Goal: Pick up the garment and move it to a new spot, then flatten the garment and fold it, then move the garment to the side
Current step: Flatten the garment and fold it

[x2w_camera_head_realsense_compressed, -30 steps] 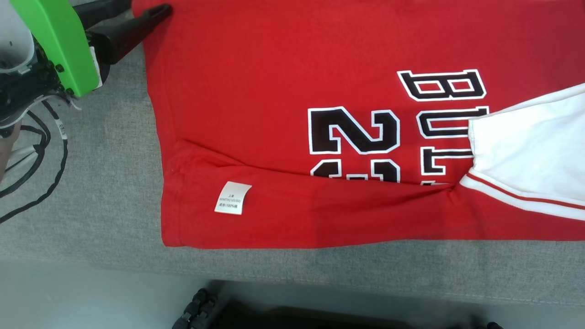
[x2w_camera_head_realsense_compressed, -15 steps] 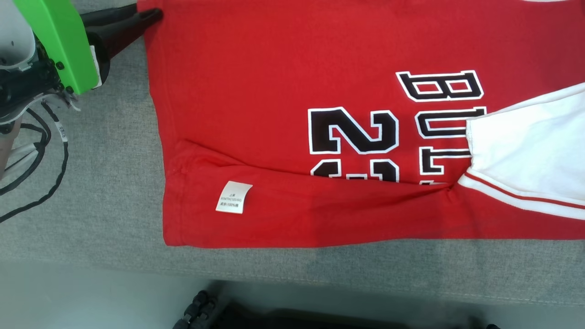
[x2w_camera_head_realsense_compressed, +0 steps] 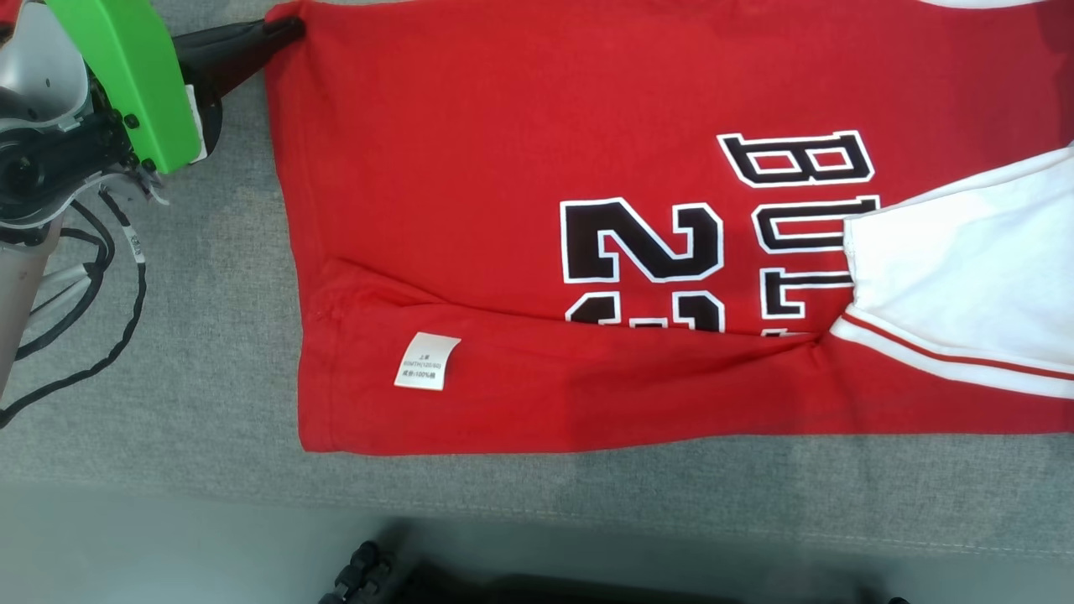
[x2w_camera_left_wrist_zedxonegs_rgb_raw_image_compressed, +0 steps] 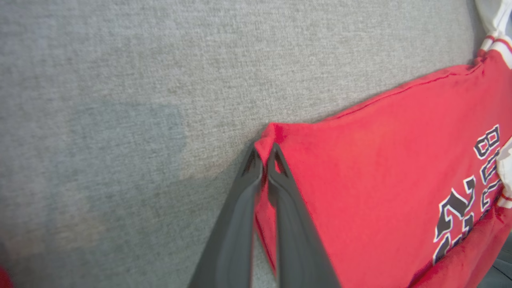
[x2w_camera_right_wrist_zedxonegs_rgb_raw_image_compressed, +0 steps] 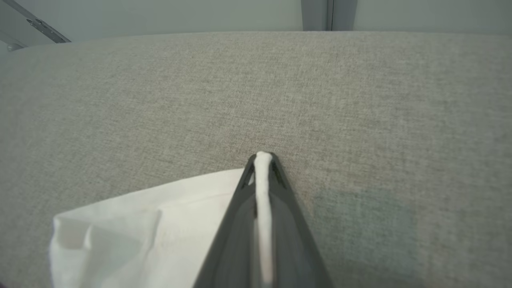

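The garment (x2w_camera_head_realsense_compressed: 503, 151) is a red shirt with black-and-white lettering and white sleeves, spread on the grey cloth table (x2w_camera_head_realsense_compressed: 210, 335). Its near edge is folded over, showing a white care label (x2w_camera_head_realsense_compressed: 427, 361). A white sleeve (x2w_camera_head_realsense_compressed: 965, 285) lies across the print at the right. My left gripper (x2w_camera_head_realsense_compressed: 285, 29) is shut on the garment's far left hem corner (x2w_camera_left_wrist_zedxonegs_rgb_raw_image_compressed: 270, 138), with red cloth pinched between its dark fingers (x2w_camera_left_wrist_zedxonegs_rgb_raw_image_compressed: 244, 200). In the right wrist view my right gripper (x2w_camera_right_wrist_zedxonegs_rgb_raw_image_compressed: 263, 158) is shut on a white edge of the garment (x2w_camera_right_wrist_zedxonegs_rgb_raw_image_compressed: 160, 232).
My left arm's green housing (x2w_camera_head_realsense_compressed: 126, 84) and black cables (x2w_camera_head_realsense_compressed: 109, 285) sit at the left over bare grey table. The table's near edge (x2w_camera_head_realsense_compressed: 587, 503) runs along the bottom, with a dark object (x2w_camera_head_realsense_compressed: 369, 575) below it. The table's far edge meets a pale wall (x2w_camera_right_wrist_zedxonegs_rgb_raw_image_compressed: 160, 16).
The left gripper's fingers have closed on the red hem corner, which now bunches up slightly. The head view has shifted a little.
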Controlling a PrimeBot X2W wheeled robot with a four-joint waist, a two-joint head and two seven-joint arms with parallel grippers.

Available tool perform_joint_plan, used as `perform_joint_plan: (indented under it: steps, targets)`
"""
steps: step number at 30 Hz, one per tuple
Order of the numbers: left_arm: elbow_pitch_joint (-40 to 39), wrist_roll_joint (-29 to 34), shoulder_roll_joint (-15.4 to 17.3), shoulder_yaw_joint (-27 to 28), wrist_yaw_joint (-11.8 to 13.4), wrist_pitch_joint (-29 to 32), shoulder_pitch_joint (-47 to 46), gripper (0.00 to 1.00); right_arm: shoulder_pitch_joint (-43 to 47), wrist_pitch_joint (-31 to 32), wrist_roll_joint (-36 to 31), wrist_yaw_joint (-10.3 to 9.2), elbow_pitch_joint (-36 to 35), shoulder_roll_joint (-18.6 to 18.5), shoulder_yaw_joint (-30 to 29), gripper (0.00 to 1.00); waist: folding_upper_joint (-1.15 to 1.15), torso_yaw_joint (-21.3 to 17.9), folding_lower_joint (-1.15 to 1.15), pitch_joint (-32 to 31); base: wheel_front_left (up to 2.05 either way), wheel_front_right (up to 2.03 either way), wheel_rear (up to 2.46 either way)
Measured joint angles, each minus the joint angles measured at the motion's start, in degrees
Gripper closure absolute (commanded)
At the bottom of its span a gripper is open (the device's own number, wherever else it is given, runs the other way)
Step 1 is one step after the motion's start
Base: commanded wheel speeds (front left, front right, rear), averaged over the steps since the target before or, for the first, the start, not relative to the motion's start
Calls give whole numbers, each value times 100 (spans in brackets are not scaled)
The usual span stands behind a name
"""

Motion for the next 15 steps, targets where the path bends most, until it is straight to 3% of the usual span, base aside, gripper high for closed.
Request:
perform_joint_plan:
  steps: [15]
  targets:
    - [325, 64, -26, 37, -32, -605, 157, 100, 52, -743, 132, 293, 142, 182, -131, 100, 0, -142, 0, -330, 0, 0, 0]
